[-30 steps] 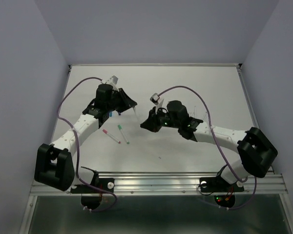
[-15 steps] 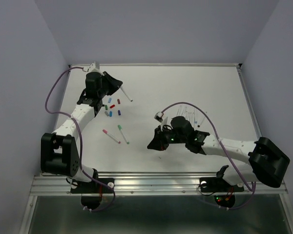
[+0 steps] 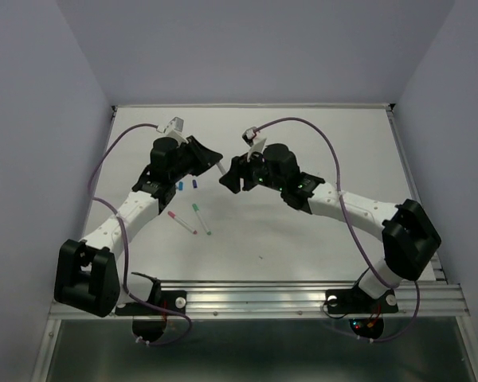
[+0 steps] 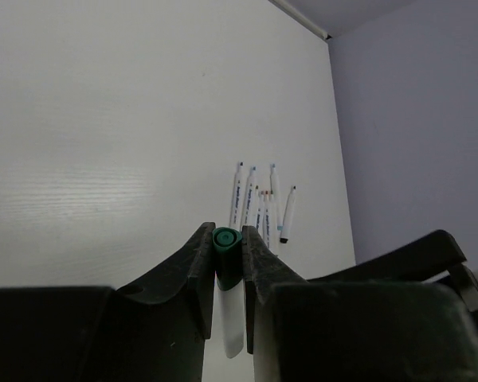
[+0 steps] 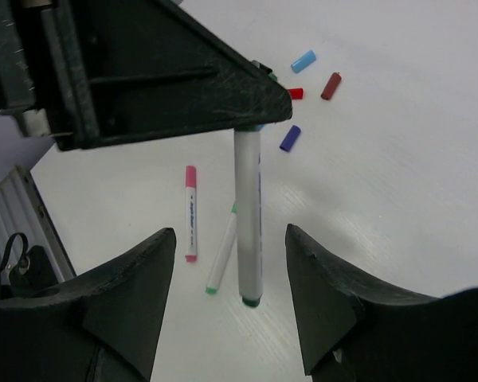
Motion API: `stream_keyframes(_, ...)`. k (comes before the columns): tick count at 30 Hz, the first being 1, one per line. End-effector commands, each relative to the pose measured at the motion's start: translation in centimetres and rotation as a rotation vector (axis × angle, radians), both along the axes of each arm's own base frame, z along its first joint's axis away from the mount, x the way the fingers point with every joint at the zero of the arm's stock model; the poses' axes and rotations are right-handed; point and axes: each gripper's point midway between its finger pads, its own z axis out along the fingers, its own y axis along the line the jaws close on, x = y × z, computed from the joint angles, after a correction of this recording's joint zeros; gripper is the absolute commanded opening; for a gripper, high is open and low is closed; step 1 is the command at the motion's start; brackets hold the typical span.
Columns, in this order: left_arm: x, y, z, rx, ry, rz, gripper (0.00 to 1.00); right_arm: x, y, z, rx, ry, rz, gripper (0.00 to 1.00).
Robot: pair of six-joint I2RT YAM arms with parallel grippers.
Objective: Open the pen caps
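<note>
Hazard first: judged slipping off or bending thin white-barrelled green-ended marker pen [image 5: 248, 207] likely if pinched off-centre, or tugging it whole from left gripper [image 4: 225, 239], clamped tight on its far end. Found right gripper [image 5: 229, 239] spread wide, straddling free end, lower centre of right wrist view. Saw no container; noted small loose coloured plastic caps [image 5: 290, 138] on white table [image 5: 398, 159], upper right.

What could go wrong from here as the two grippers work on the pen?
1. The left gripper holds the pen with most of its length sticking out; a pull could tilt it or slip it free.
2. The open right gripper hangs close to the left one; closing high on the barrel could strike it and miss the green end.
</note>
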Motion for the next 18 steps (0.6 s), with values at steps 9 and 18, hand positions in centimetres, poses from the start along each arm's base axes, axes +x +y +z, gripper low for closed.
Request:
stream_keyframes(9, -1.0, -0.9, 4.5, -0.058, -0.124, -0.039, 0.0, 1.9, 2.6, 1.1, -0.017, -0.048, 0.077, 0.01)
stream_keyframes(18, 5.9, 4.7, 6.9, 0.017, -0.205, 0.168, 0.0, -7.6, -1.2, -5.1, 0.04, 0.205, 0.225, 0.01)
